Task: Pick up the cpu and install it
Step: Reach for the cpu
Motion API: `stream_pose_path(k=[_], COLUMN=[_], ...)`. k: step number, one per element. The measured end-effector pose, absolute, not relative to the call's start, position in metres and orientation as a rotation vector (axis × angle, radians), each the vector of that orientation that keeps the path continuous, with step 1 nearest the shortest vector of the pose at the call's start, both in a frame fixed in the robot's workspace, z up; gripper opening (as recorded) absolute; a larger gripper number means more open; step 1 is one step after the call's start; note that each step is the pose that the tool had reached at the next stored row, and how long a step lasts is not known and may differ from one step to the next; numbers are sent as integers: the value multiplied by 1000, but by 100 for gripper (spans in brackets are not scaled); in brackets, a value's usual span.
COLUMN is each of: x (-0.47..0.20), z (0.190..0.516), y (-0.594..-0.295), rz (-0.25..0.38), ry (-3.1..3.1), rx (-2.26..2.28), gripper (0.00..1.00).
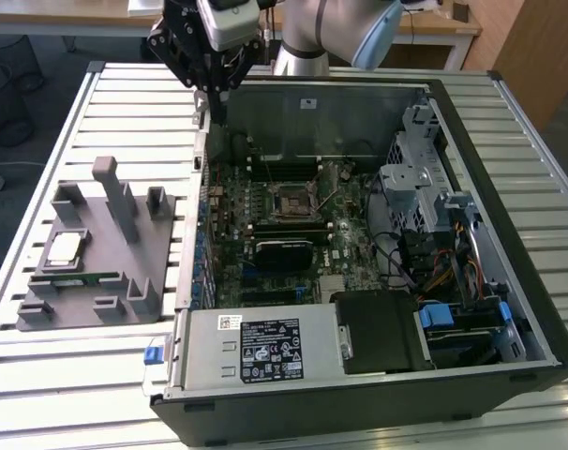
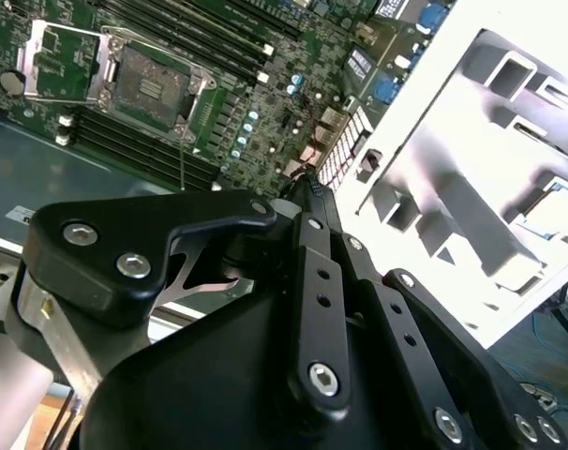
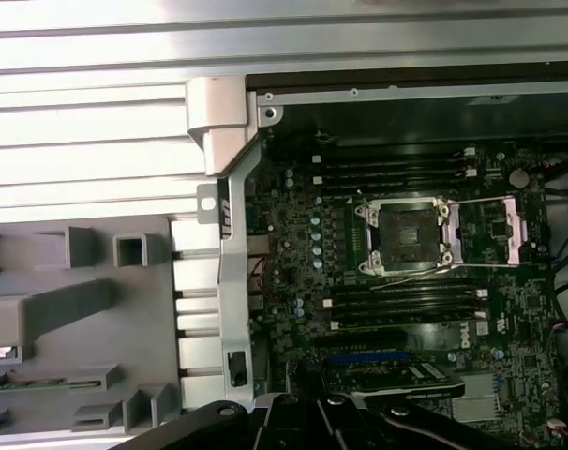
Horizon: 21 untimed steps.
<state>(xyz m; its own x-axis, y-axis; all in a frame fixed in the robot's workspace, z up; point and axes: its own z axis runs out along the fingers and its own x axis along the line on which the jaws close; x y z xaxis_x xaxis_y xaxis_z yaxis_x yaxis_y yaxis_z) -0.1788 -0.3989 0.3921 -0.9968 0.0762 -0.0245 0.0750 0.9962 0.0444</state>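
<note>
Silvery ribbed slats all across the table; fixture plain grey; on it the cpu, silver-grey with a pale rim; memory stick green; motherboard dark green, flecked silver; socket black-framed; case black; gripper black; arm silver with pale blue; clip bright blue; cables orange, yellow, red.
</note>
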Motion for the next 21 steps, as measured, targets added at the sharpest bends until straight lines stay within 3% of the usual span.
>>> stream_pose_path(k=[21], x=[-207], z=[392], y=[-399], rz=[68], ry=[3112], rx=[118], gripper=[11])
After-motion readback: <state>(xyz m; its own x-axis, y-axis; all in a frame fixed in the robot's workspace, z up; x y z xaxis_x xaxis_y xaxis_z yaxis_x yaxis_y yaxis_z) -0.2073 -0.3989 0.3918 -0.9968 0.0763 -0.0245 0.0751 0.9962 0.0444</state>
